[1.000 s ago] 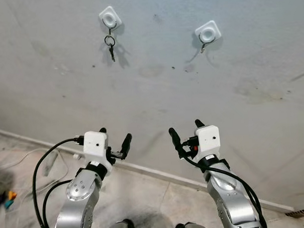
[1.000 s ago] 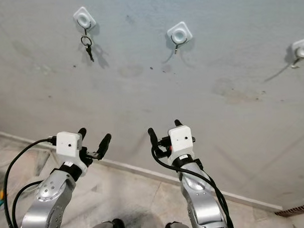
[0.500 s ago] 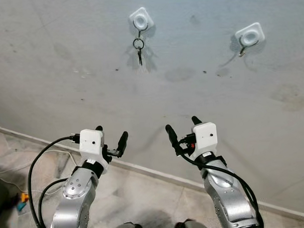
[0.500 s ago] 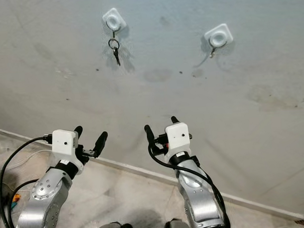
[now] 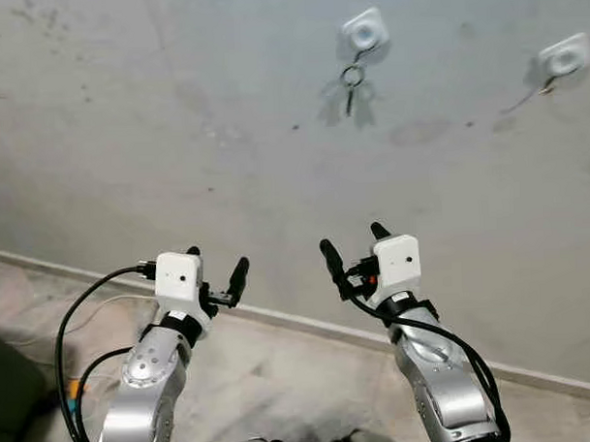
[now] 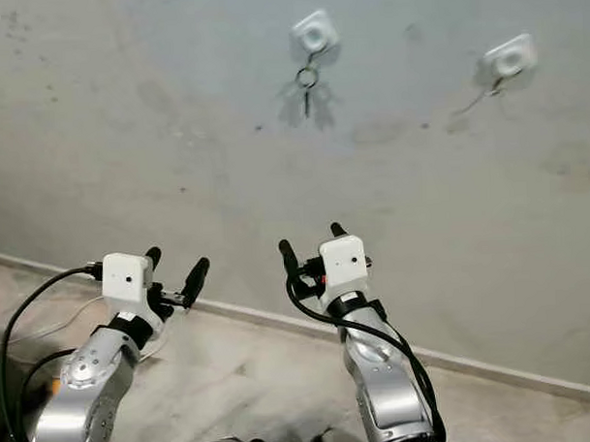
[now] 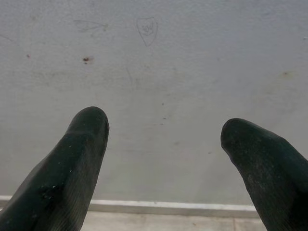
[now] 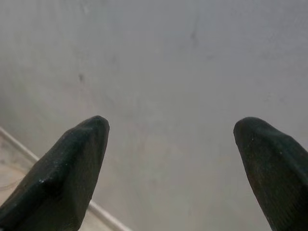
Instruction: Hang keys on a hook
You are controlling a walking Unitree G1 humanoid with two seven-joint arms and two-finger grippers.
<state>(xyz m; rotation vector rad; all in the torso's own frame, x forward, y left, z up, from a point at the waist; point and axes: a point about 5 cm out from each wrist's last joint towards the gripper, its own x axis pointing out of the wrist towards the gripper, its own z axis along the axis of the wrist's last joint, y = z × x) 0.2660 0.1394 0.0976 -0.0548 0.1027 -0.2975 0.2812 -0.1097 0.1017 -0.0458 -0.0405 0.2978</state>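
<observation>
Keys (image 5: 349,83): hung on your wall hook (image 5: 364,32).
Left gripper (image 5: 215,272): fingers apart, empty.
Right gripper (image 5: 352,248): fingers apart, empty.

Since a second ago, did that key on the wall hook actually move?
No. The key hangs from the same white hook on the wall; the whole picture slid right because the camera turned left.

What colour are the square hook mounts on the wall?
White, on the grey wall; the hook mounts show best in the left eye view.
</observation>
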